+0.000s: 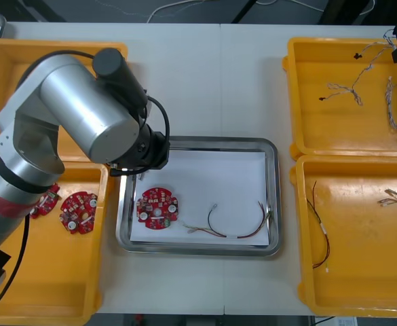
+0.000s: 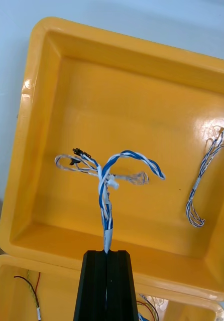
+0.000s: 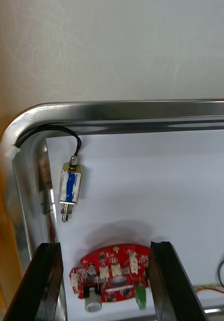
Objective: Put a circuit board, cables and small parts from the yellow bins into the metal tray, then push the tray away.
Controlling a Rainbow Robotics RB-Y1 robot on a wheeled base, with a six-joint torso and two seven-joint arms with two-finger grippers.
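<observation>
Cable [image 2: 108,200] in right pincer [image 2: 107,253]; board [image 3: 112,281] under left pincer [image 3: 104,244].

Electronics workshop: yellow bins [image 1: 334,132] of cables [image 1: 341,89], circuit boards [image 1: 79,212], metal tray [image 1: 273,204].

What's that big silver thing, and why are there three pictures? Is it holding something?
That silver thing is a robot's left arm; the robot has two. The front view looks down from above at a table with yellow bins and a metal tray between them. The other two pictures come from small cameras on the wrists. The left gripper is open over the tray, where a red circuit board, a red and yellow cable and a small metal part lie. The right gripper, over a far bin, is shut on a twisted blue and white cable, pinched between its black fingers.
</observation>
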